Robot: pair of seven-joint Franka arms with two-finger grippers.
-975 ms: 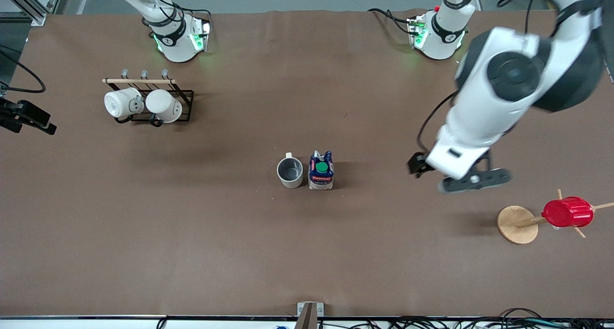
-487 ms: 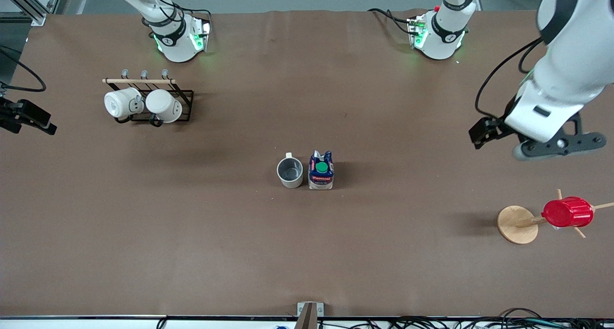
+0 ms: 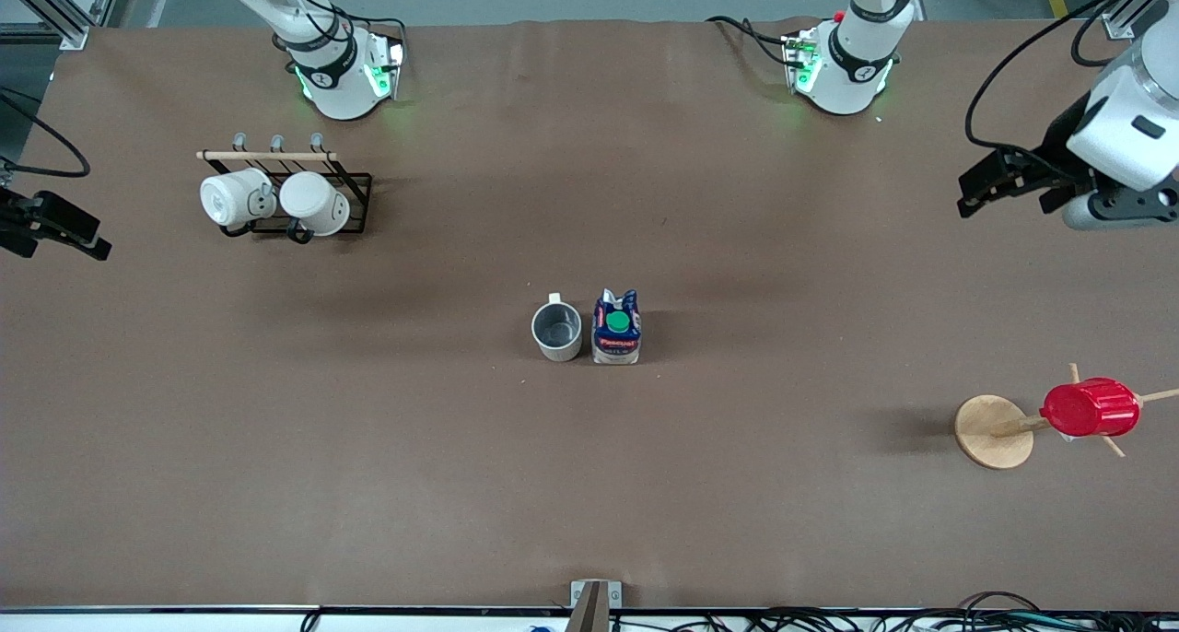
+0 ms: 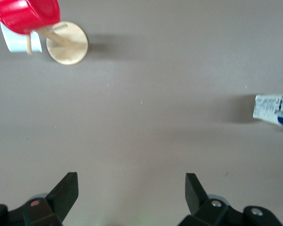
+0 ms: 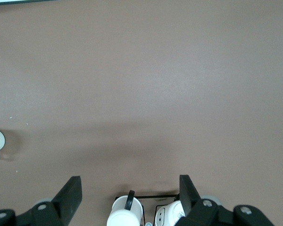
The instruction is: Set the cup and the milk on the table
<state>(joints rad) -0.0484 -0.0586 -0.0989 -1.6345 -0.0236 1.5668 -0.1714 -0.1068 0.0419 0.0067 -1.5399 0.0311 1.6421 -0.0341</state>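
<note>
The cup (image 3: 556, 330), white with a dark grey inside, stands upright on the brown table (image 3: 589, 485) at its middle. The milk (image 3: 616, 328), blue-topped with a green cap, stands touching-close beside it, toward the left arm's end. The milk also shows at the edge of the left wrist view (image 4: 273, 109). My left gripper (image 4: 130, 188) is open and empty, up in the air over bare table near the left arm's end (image 3: 1116, 210). My right gripper (image 5: 129, 188) is open and empty above the mug rack; it is at the left edge of the front view.
A black wire rack (image 3: 355, 182) holds two white mugs (image 3: 276, 199) near the right arm's base, seen also in the right wrist view (image 5: 125, 214). A red ribbed cup (image 3: 1090, 408) hangs on a wooden stand (image 3: 990, 431) at the left arm's end.
My left arm has swung away from the table's middle toward its own end and toward the bases, with the gripper empty. The cup, the milk and the right arm have not moved.
</note>
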